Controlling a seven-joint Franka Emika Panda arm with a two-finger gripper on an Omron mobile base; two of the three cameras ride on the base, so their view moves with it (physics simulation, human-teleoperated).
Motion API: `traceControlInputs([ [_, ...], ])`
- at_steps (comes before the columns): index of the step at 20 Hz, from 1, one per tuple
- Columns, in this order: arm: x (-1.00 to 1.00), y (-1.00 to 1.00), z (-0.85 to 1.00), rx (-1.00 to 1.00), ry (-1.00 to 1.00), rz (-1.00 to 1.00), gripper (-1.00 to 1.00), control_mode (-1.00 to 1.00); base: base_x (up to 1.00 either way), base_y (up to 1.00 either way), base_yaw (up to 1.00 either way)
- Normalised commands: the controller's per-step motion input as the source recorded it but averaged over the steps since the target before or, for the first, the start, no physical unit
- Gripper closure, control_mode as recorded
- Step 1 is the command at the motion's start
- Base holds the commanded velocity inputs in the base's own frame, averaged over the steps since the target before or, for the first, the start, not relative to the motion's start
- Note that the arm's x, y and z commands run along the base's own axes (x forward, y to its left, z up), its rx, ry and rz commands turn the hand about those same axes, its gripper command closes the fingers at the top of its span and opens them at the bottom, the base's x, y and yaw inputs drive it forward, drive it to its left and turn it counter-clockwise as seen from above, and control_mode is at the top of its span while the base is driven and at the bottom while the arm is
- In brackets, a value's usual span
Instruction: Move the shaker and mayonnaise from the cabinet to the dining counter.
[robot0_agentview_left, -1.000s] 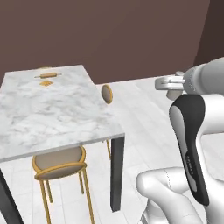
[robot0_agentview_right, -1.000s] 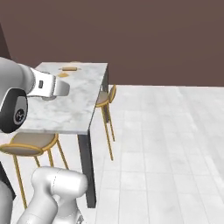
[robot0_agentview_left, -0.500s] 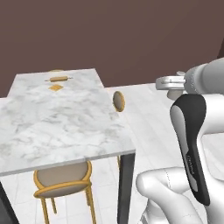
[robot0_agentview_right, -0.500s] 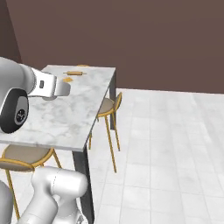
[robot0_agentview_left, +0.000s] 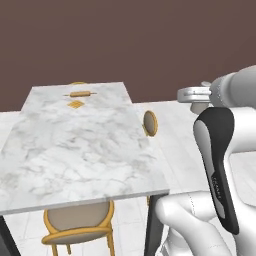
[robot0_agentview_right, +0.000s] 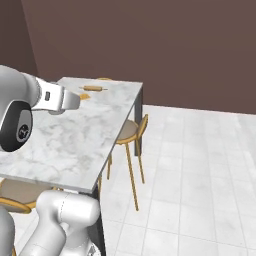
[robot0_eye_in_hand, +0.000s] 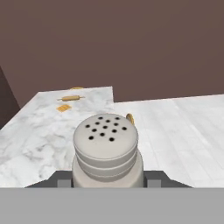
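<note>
In the hand view the shaker (robot0_eye_in_hand: 106, 148), pale grey-white with a perforated round cap, stands upright between my fingers, and my gripper (robot0_eye_in_hand: 108, 181) is shut on it. The dining counter (robot0_eye_in_hand: 39, 127), a marble-topped table, lies ahead and to the left of the shaker. In the left base view my gripper (robot0_agentview_left: 184, 94) hangs in the air to the right of the dining counter (robot0_agentview_left: 75, 145), beyond its right edge. In the right base view my gripper (robot0_agentview_right: 75, 102) appears over the dining counter (robot0_agentview_right: 75, 140). The mayonnaise and the cabinet are out of view.
A rolling pin (robot0_agentview_left: 80, 93) and a small orange square (robot0_agentview_left: 76, 104) lie at the counter's far end. Orange-wood chairs stand at the right side (robot0_agentview_left: 149, 123) and near end (robot0_agentview_left: 77, 227). Pale tiled floor (robot0_agentview_right: 200, 165) spreads to the right, with a dark brown wall behind.
The whole picture has shifted: the base has driven nearer to the dining counter, which now looms larger. The gripper stays shut on the shaker in the same pose.
</note>
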Motion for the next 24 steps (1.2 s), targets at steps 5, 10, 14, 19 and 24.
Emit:
traceControlInputs([
  [5, 0.0, 0.0, 0.0, 0.0, 0.0, 0.0, 1.0, 1.0, 0.46, -0.09, 0.17],
  [10, 0.0, 0.0, 0.0, 0.0, 0.0, 0.0, 1.0, 1.0, 0.2, -0.02, 0.04],
  [14, 0.0, 0.0, 0.0, 0.0, 0.0, 0.0, 1.0, 1.0, 0.0, 0.0, 0.0],
  [19, 0.0, 0.0, 0.0, 0.0, 0.0, 0.0, 1.0, 1.0, 0.0, 0.0, 0.0],
  [24, 0.0, 0.0, 0.0, 0.0, 0.0, 0.0, 1.0, 1.0, 0.0, 0.0, 0.0],
])
